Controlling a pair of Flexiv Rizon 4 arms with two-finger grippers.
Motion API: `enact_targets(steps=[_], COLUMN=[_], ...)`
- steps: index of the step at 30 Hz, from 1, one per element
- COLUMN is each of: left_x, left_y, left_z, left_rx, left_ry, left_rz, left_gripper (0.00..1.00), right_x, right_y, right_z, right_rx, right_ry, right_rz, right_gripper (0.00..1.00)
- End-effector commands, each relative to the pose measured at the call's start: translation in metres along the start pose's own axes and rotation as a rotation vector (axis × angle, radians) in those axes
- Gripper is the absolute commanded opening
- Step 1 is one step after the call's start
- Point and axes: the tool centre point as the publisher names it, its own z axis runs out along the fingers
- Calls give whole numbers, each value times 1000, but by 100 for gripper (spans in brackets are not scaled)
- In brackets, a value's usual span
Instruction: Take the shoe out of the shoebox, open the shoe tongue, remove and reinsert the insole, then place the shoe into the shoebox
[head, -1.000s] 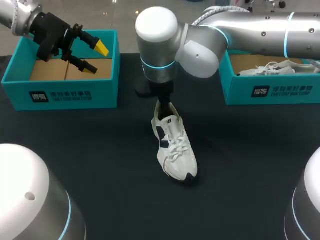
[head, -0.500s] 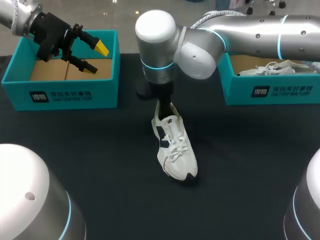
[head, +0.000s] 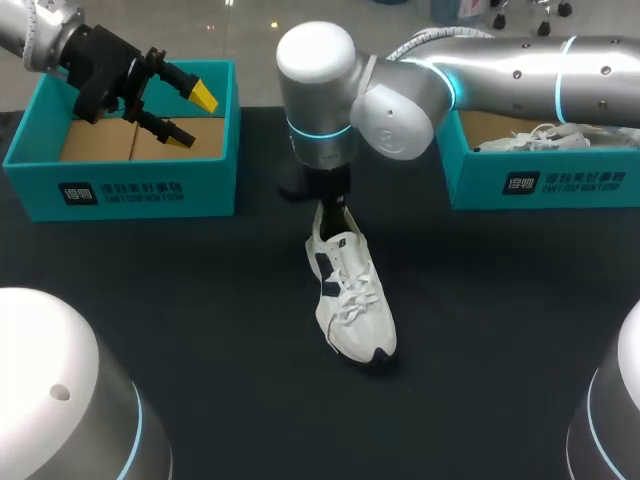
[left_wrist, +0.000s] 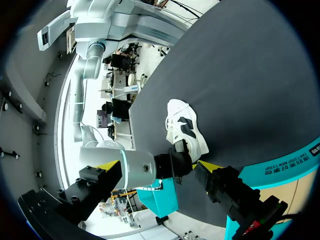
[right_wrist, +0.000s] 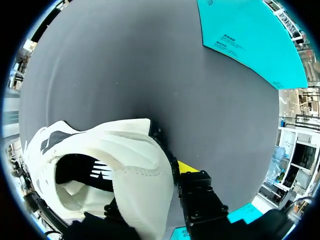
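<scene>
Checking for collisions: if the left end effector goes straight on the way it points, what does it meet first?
Probably the right arm's wrist, just above the heel of the shoe; depth is unclear.

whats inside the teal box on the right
A white shoe with loose laces lies in the teal box; the right arm covers the rest of the interior.

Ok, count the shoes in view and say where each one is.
2. One white shoe sits mid-table, the right gripper clamped on its heel. A second shoe lies in the right shoebox, which may hide more.
</scene>
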Motion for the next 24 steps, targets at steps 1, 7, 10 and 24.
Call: enact_targets(steps=[1,7,10,24], left_x=[0,0,0,0], left_y=[0,0,0,0], left_z=[0,0,0,0], left_rx=[1,1,1,1], left_ry=[3,3,3,3], left_rz=[1,1,1,1], left_gripper=[100,100,100,100], right_x=[3,-4,-11,-53], right_y=[-11,-25,-30,-43], right_z=[-31,-76,-99,-219], right_rx=[23,31,43,73], right_ry=[-10,-17,-24,-92], right_rz=[21,53,58,-21], right_gripper=[0,0,0,0])
